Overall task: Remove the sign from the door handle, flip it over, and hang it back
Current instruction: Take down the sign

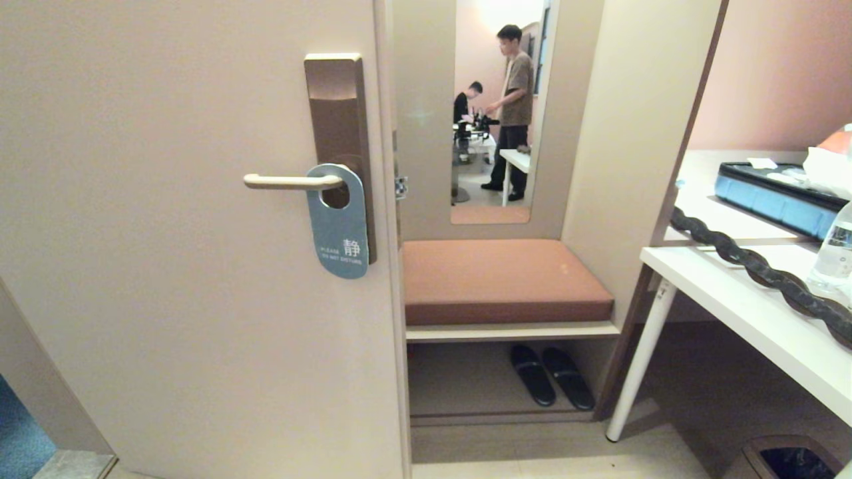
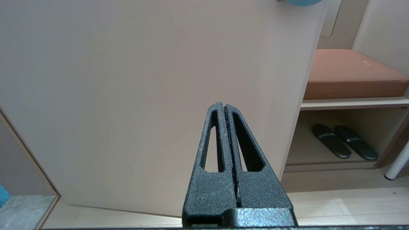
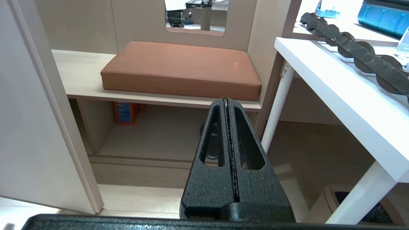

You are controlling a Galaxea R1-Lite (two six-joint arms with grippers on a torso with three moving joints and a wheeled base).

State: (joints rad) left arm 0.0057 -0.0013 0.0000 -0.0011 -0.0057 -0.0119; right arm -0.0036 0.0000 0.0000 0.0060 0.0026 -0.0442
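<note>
The sign (image 1: 339,223) hangs on the handle (image 1: 291,181), its oval hole threaded over the lever close to the bronze lock plate (image 1: 339,113), with the grey-blue face and white character turned outward. It dangles toward 6 o'clock from the lever, slightly tilted, lying over the plate's lower part and reaching near the door (image 1: 186,266) edge at 3 o'clock. Neither arm shows in the head view. The left gripper (image 2: 225,107) has its 2 fingers pressed together with nothing between them; it points at the bare lower door panel, well below the sign, whose blue bottom tip shows only at the 12 o'clock edge of that wrist view. The right gripper (image 3: 227,100) is likewise clamped together and empty, aimed toward the brown cushion (image 3: 180,68) on the bench and the shelf space beneath it. From the sign, the cushion sits at about 4 o'clock in the head view, with 2 dark slippers (image 1: 551,376) on the floor under it. A mirror (image 1: 496,113) above the bench shows 2 people (one standing, one bent over a table). At 3 o'clock stands a white desk (image 1: 739,306) carrying a dark twisted bar (image 1: 752,263), a blue case (image 1: 775,193) and a water bottle (image 1: 835,249).
</note>
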